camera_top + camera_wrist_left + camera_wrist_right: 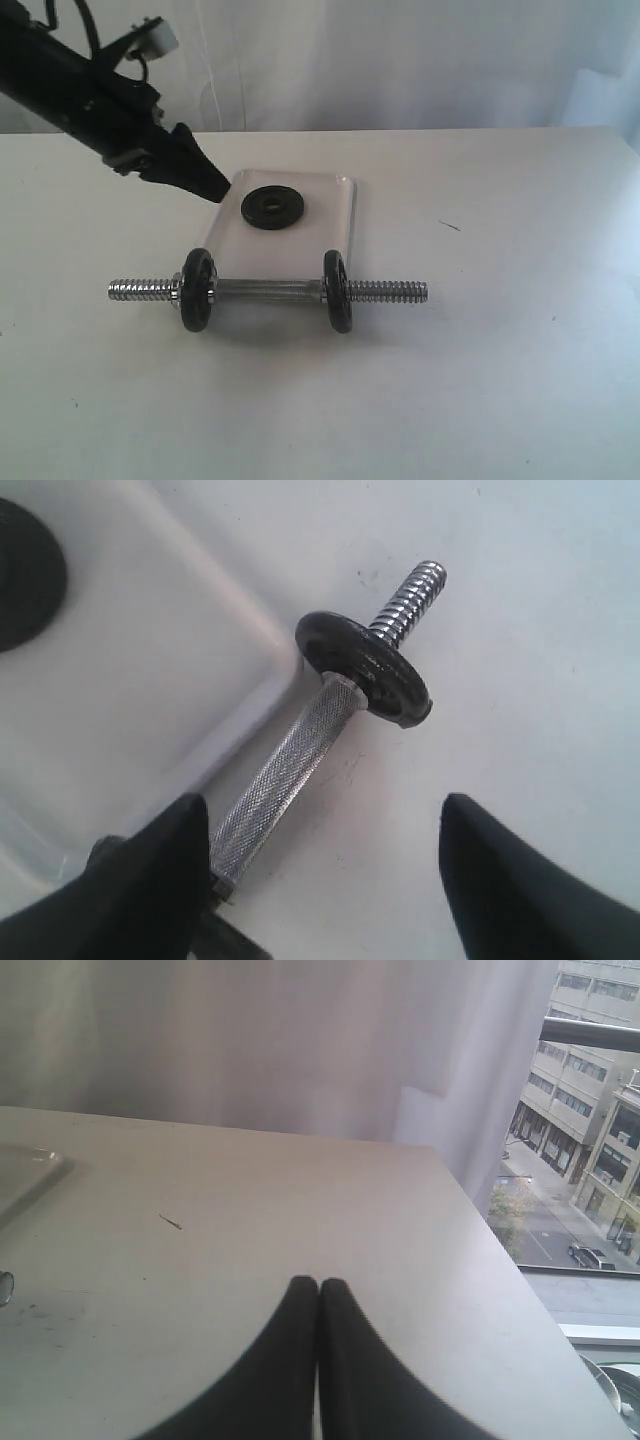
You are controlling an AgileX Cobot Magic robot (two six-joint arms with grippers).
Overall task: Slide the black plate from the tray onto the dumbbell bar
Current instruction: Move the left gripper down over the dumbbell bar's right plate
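Spread, empty left hand (322,808) by tray (342,215) corner; right hand (318,1295) pinched together, well apart.
Black plate (270,207) flat on tray, behind dumbbell bar (270,292). Risks: thin plate slipping from pinch; unsteadied bar rolling on surface (500,380), hole missing thread.

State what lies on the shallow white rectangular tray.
One flat round black disc with a central hole lies on the tray. The chrome dumbbell bar hides the tray's near edge.
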